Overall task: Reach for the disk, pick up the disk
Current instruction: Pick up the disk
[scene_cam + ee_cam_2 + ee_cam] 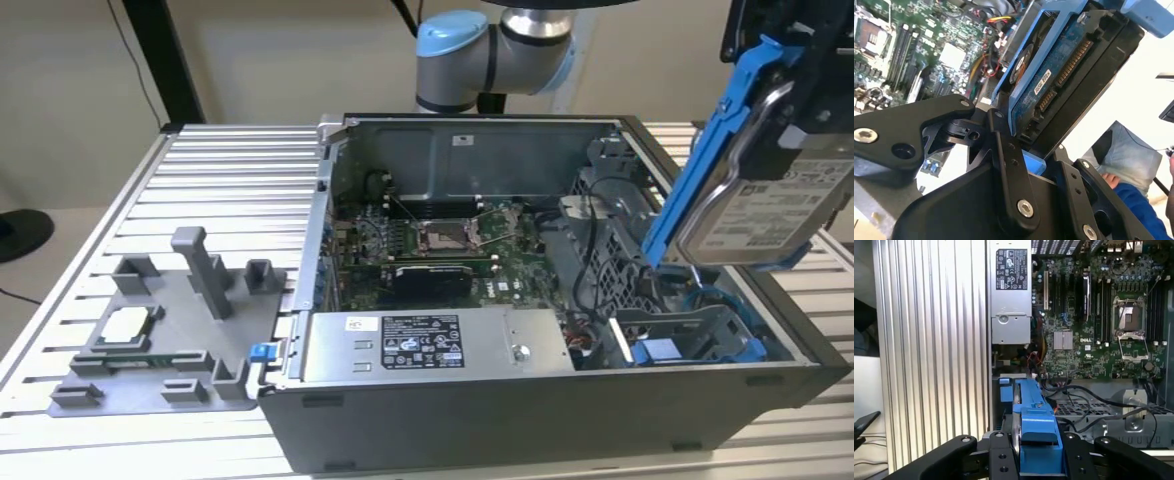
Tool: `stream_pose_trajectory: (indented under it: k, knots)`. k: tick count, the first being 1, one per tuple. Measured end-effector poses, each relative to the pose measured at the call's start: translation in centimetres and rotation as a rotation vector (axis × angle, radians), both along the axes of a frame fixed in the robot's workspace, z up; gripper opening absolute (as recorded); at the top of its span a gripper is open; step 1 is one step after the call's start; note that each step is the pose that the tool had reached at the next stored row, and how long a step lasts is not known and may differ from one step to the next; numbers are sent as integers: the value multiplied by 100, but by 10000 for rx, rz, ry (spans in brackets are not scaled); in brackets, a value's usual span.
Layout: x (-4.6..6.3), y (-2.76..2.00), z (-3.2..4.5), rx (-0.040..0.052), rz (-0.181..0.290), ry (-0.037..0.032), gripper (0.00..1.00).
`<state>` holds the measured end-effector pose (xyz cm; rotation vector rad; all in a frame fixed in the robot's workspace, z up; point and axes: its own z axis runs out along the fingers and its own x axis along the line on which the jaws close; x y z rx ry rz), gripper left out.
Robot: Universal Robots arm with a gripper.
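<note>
Ribbed aluminium table (227, 170) carries the whole scene, its slats running across under a beige wall; a dark upright post stands at the back on the exterior view's left. On the table sits an open computer case (534, 420), its side off, so the green motherboard (441, 240) with its bare processor socket shows, along with a grey power supply box (427, 345) bearing a black-and-white label near the front edge. Loose cables lie in the case on the exterior view's right, beside a blue drive cage (674, 340). On the exterior view's left of the case lies a grey fixture tray (160, 330) with upright posts and a small square silver chip (127, 322) in one pocket. The arm's blue-and-silver joint (487, 50) hangs behind the case. A person's sleeve and hand (1126, 192) appear at the edge of the second wrist view. The gripper (787, 60) hangs high above the case's drive-cage corner, closed onto the disk (767, 215), which hangs below it, clear of the case, label face toward the exterior camera, its blue bracket along the edges. In both wrist views the black fingers (999, 455) clamp the blue bracket (1036, 425) from either side, and the disk's connector end (1064, 75) shows in the second wrist view.
</note>
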<state>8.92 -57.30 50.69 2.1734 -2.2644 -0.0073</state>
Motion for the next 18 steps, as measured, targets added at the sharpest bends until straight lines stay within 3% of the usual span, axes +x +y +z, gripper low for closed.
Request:
stream_pose_trajectory:
  k: [7, 18]
  knots:
    - [39, -112, -7, 0, 0, 9, 0]
    - [39, -119, -7, 0, 0, 9, 0]
